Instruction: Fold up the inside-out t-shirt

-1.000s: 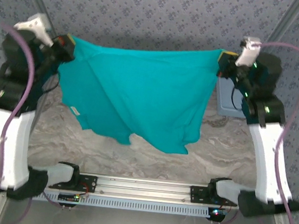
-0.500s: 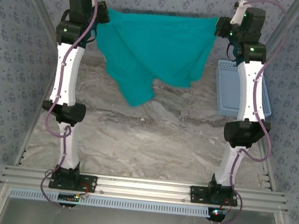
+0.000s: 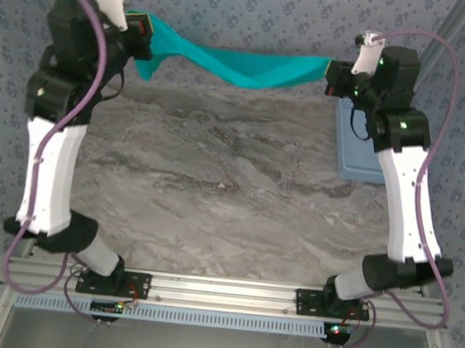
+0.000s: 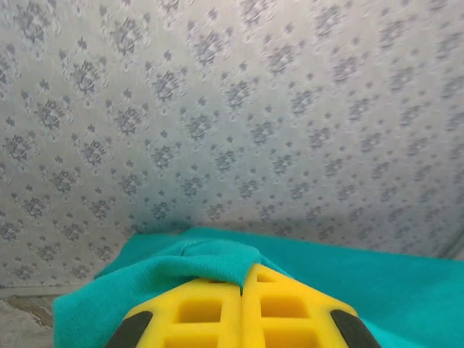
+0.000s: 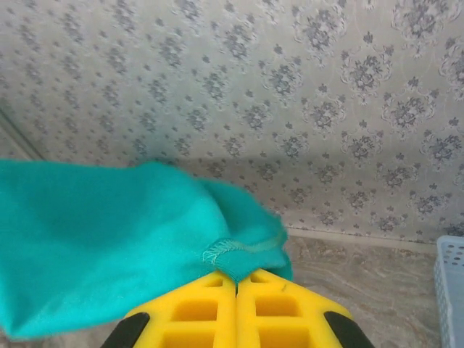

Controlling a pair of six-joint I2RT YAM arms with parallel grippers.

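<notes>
The teal-green inside-out t-shirt (image 3: 244,63) hangs stretched between both grippers high at the back of the table, sagging in the middle. My left gripper (image 3: 145,28) is shut on its left end; in the left wrist view the yellow jaws (image 4: 243,279) pinch a fold of the t-shirt (image 4: 196,261). My right gripper (image 3: 336,74) is shut on the right end; in the right wrist view the jaws (image 5: 236,281) clamp a stitched hem of the t-shirt (image 5: 109,232). Most of the cloth is seen edge-on from above.
A light blue plastic basket (image 3: 354,145) sits at the right side of the marble table (image 3: 230,199), partly under my right arm; its corner (image 5: 451,290) shows in the right wrist view. Patterned walls (image 3: 250,10) close in the back and sides.
Both arms have swung the t-shirt back. It went from hanging as a wide sheet to a narrow band stretched between the grippers. Both grips held.
</notes>
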